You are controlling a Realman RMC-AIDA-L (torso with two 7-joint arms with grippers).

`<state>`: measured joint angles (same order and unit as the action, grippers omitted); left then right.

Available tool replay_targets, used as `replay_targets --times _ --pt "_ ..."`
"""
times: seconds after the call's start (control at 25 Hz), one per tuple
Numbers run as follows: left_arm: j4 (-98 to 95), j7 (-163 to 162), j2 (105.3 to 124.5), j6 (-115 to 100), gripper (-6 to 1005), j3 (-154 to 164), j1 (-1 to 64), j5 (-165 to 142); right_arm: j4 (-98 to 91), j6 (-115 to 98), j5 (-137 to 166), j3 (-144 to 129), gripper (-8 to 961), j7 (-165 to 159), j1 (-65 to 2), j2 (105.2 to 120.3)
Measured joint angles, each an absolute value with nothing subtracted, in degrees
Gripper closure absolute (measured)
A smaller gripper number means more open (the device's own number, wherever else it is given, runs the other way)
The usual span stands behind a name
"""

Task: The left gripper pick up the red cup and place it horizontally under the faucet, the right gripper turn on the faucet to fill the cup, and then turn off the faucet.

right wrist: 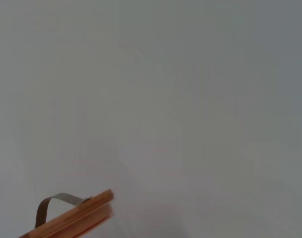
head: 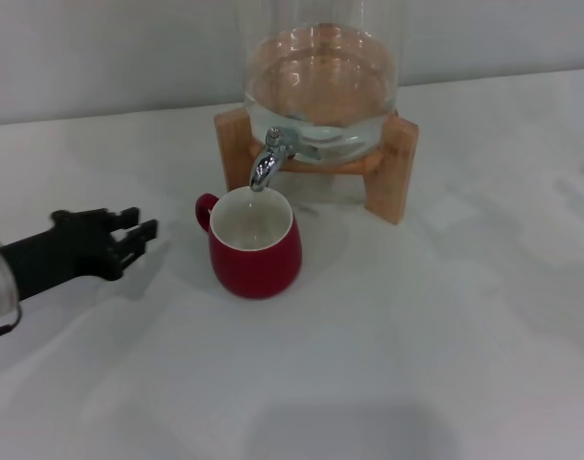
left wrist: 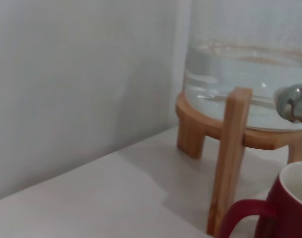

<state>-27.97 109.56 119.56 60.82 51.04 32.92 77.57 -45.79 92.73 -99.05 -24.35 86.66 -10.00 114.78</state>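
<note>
The red cup (head: 256,251) stands upright on the white table, its white inside right under the spout of the chrome faucet (head: 268,159). Its loop handle (head: 206,209) points toward my left gripper (head: 141,230). That black claw hovers left of the cup, about a hand's width away, with its fingers apart and nothing between them. The left wrist view shows the cup's rim and handle (left wrist: 270,215) and part of the faucet (left wrist: 293,103). I see no water running. My right gripper is out of view.
The clear glass dispenser (head: 320,86), partly filled with water, rests on a light wooden stand (head: 397,168) at the back of the table. The right wrist view shows only a wooden lid with a metal handle (right wrist: 74,215) against the grey wall.
</note>
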Motion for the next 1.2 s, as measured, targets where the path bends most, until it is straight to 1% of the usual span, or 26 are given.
replay_targets --times 0.08,0.12,0.2,0.32,0.36,0.4,0.48,0.6,0.72,0.8,1.04,1.2 --pt "-30.46 108.01 119.56 62.37 688 51.03 30.71 78.6 -45.79 92.72 -99.06 -24.34 294 86.66 -10.03 114.78" --pt "-32.96 106.79 119.54 63.75 685 50.99 28.0 81.58 -45.79 92.69 -99.05 -24.34 295 86.65 -10.03 114.79" --pt "-34.02 106.12 119.49 64.37 679 50.98 26.5 83.57 -45.79 92.59 -99.05 -24.34 295 86.65 -10.03 114.78" --pt "-37.93 104.27 119.37 67.13 669 50.97 22.2 89.25 -45.79 92.52 -99.05 -24.34 295 86.64 -10.07 114.75" --pt "-39.94 103.34 119.35 69.48 666 50.92 19.92 92.08 -45.79 92.5 -99.05 -24.34 295 86.61 -10.07 114.74" --pt "-39.94 103.34 119.35 69.48 663 50.92 19.92 92.08 -45.8 92.49 -99.04 -24.34 295 86.54 -10.07 114.73" --pt "-41.08 100.82 119.22 72.16 657 50.66 17.97 95.51 -46.01 92.47 -98.86 -24.35 295 86.45 -10.13 114.69" --pt "-42.4 95.32 118.62 76.75 426 49.83 15.57 99.17 -46.53 92.47 -98.38 -24.56 294 86.32 -10.06 114.6" --pt "-43.04 93.33 118.58 81.26 360 46.34 13.76 100.14 -46.6 92.5 -97.81 -24.8 294 86.26 -9.9 114.46" --pt "-43.14 92.92 118.96 84.96 316 42.02 12.34 100.61 -46.65 92.51 -97.46 -24.81 295 86.25 -9.89 114.46" --pt "-42.77 88.5 119.03 87.62 185 35.33 10.76 100.75 -47.61 92.67 -96.52 -25.07 295 85.87 -9.8 114.5" --pt "-42.62 86.14 119.02 87.76 135 32.46 10.6 101.09 -51.21 92.97 -93.13 -26.96 295 83.64 -9.71 114.87"
